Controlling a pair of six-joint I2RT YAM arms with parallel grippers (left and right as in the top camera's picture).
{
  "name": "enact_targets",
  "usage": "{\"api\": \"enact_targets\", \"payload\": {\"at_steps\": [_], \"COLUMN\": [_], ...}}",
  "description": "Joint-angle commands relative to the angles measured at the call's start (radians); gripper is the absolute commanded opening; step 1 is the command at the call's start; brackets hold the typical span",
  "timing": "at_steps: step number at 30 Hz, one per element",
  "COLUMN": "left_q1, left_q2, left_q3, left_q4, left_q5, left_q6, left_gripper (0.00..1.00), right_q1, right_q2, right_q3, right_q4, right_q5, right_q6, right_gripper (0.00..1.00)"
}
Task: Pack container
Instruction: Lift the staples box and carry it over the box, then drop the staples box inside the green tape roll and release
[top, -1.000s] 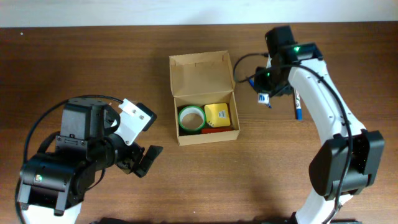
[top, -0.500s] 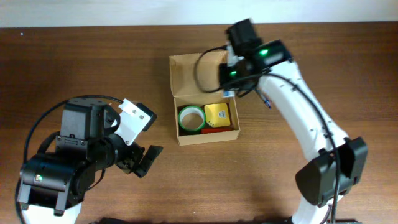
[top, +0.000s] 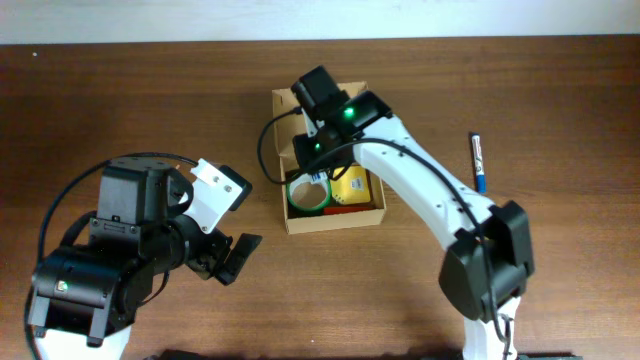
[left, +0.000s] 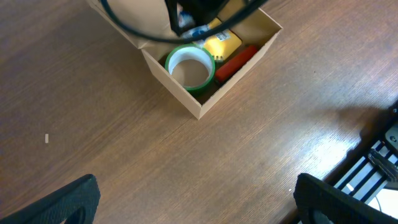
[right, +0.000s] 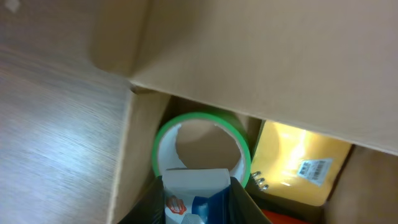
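Observation:
The container is a tan cardboard box, its flap lid standing open at the back. Inside lie a green tape roll, a yellow notebook and a red item. My right gripper hangs over the box's left half, shut on a small white and blue packet right above the tape roll. My left gripper stands open to the left of the box, nothing between its fingertips. The left wrist view shows the box from the front corner.
A blue pen lies on the wooden table to the right of the box. The right arm stretches across the box's right side. The table's far edge runs along the top.
The right arm has swung left from beside the blue pen to over the box, carrying the packet. The left arm has not moved.

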Motion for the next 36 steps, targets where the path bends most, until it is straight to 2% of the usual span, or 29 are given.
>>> {"api": "enact_targets", "payload": {"at_steps": [1, 18, 21, 31, 36], "left_q1": [0.005, 0.005, 0.005, 0.005, 0.005], "left_q2": [0.000, 0.000, 0.000, 0.000, 0.000], "left_q3": [0.014, 0.014, 0.014, 0.014, 0.014], "left_q4": [0.000, 0.000, 0.000, 0.000, 0.000], "left_q5": [0.003, 0.003, 0.003, 0.003, 0.003], "left_q6": [0.019, 0.019, 0.019, 0.019, 0.019], "left_gripper": [1.00, 1.00, 1.00, 1.00, 1.00], "right_q1": [0.007, 0.024, 0.026, 0.025, 0.010], "right_q2": [0.033, 0.094, 0.094, 0.093, 0.068], "right_q3": [-0.008, -0.015, -0.015, -0.013, 0.030], "right_q4": [-0.009, -0.015, -0.016, -0.027, -0.085], "right_q5": [-0.002, -0.006, -0.006, -0.008, -0.010], "right_q6": [-0.006, -0.006, -0.006, -0.006, -0.008], "right_gripper": [0.25, 0.25, 0.42, 0.44, 0.44]}}
